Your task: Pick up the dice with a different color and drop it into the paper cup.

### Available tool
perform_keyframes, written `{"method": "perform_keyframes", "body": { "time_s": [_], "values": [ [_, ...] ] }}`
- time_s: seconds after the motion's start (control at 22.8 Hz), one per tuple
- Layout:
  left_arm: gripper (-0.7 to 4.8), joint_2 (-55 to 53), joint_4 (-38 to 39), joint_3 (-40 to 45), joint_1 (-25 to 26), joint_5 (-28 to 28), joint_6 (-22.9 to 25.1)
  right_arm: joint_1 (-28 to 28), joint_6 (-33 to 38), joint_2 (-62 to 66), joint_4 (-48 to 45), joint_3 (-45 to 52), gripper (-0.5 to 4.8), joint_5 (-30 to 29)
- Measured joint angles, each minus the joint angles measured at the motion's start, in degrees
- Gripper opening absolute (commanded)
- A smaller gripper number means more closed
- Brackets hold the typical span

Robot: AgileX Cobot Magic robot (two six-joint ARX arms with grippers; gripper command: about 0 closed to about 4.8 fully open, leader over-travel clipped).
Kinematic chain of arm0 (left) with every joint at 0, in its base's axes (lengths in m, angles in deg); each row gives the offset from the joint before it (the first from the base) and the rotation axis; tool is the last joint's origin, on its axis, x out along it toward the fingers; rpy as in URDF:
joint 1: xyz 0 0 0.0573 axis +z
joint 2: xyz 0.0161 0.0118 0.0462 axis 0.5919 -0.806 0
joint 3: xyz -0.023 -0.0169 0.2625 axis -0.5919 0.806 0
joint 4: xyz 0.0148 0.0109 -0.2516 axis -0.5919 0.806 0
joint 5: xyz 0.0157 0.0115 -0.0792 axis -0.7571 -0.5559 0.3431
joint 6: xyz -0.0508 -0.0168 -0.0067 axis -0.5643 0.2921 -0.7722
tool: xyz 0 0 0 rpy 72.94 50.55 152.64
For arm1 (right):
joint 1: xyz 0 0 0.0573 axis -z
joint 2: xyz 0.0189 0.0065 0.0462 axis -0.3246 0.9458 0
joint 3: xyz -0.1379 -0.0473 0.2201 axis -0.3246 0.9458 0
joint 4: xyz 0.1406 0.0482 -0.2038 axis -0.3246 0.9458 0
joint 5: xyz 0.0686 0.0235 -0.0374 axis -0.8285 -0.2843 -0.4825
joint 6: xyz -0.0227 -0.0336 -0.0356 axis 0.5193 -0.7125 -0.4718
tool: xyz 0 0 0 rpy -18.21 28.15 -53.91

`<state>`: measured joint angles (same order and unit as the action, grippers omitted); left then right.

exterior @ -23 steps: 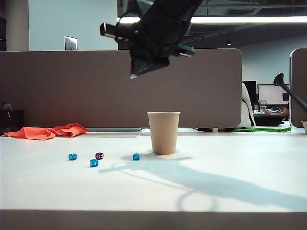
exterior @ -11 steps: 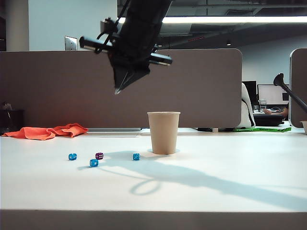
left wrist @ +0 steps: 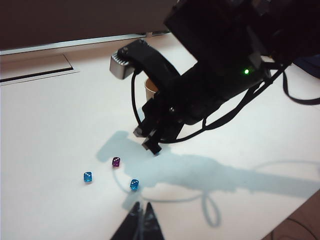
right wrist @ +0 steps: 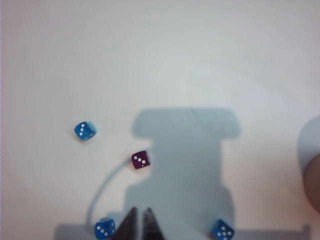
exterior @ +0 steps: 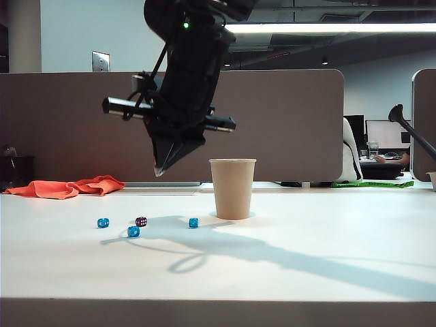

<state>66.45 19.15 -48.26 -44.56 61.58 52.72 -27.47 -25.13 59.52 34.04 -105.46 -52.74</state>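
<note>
The dark purple die [exterior: 141, 221] lies on the white table among three blue dice [exterior: 103, 223], left of the tan paper cup [exterior: 232, 189]. My right gripper [exterior: 159, 173] reaches across to the left and hangs point-down well above the table, a little right of the purple die, shut and empty. In the right wrist view the purple die [right wrist: 140, 160] sits just ahead of the shut tips [right wrist: 139, 211]. My left gripper [left wrist: 141, 207] is shut and empty, hovering high above the table; the purple die [left wrist: 116, 161] lies further off. The right arm hides most of the cup [left wrist: 150, 88] in this view.
An orange cloth [exterior: 68, 187] lies at the back left of the table. A grey partition [exterior: 82, 122] runs behind the table. Blue dice [right wrist: 104, 229] [right wrist: 222, 230] flank the right gripper's tips, and a third [right wrist: 85, 130] lies beyond the purple die.
The right arm has swung left and come down from high over the cup to hang low above the dice. Dice and cup have stayed put.
</note>
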Motion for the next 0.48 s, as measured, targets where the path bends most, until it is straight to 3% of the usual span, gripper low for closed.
{"method": "perform_keyframes", "body": {
  "time_s": [0.18,0.31,0.48],
  "values": [
    [-0.06,0.00,0.00,0.00,0.00,-0.02,0.00,0.00,0.07,1.16,0.50,-0.09,1.19,-1.90],
    [-0.06,0.00,-0.02,0.00,0.00,-0.02,0.00,0.02,-1.64,1.16,0.72,-0.20,1.20,-3.23],
    [-0.06,0.00,0.00,0.00,0.00,0.00,0.00,-0.35,-9.18,1.16,0.33,-0.22,1.23,-3.30]
  ]
}}
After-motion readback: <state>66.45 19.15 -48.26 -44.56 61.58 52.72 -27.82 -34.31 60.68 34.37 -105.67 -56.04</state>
